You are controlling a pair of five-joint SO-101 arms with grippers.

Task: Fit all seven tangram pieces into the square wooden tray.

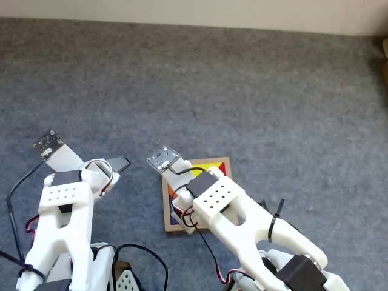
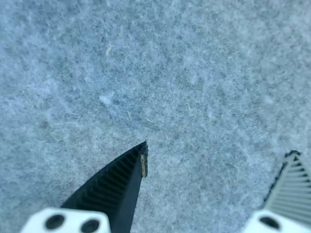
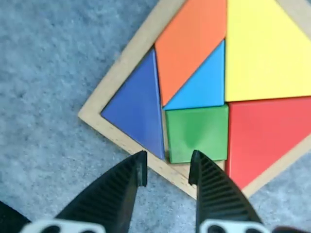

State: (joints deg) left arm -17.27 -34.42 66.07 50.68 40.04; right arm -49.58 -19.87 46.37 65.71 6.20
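Left tool (image 2: 218,150) spread wide, right tool (image 3: 168,155) slightly parted over wooden tray (image 3: 138,51) (bright pieces (image 3: 252,53) lie flush)

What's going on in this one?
The right gripper hovers open and empty over the rim of the tray, beside the green square. Six pieces lie flat in the tray; whether the seventh is in cannot be told. The left gripper hangs open over grey carpet, holding nothing.
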